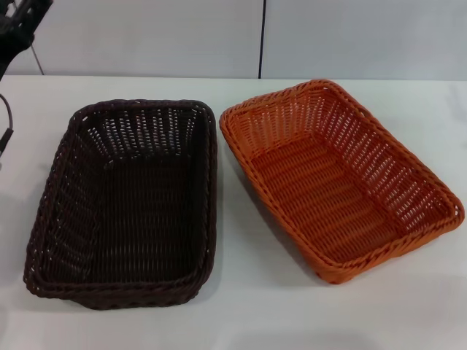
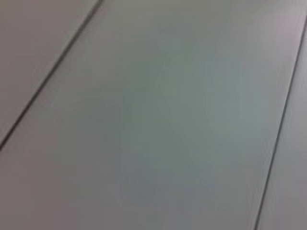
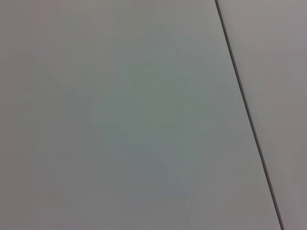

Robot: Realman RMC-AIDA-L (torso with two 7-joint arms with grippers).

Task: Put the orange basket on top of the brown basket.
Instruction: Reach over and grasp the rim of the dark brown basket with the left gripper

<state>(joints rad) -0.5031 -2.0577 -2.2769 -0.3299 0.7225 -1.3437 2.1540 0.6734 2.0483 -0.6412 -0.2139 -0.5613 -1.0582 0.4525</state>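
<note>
Orange basket [image 1: 341,182] sits just right of brown basket [image 1: 125,205], both empty, not yet stacked. Left arm [image 1: 13,33] parked far-left of brown basket; grippers unseen, jaws can't tell.

A white table [image 1: 241,306] meets pale wall panels [image 1: 146,36] behind.

Orange basket [image 1: 343,179] right of brown basket [image 1: 128,204] — apart, upright.

Left arm [image 1: 13,29] raised at far left edge; end effector unseen; right arm out of view.
</note>
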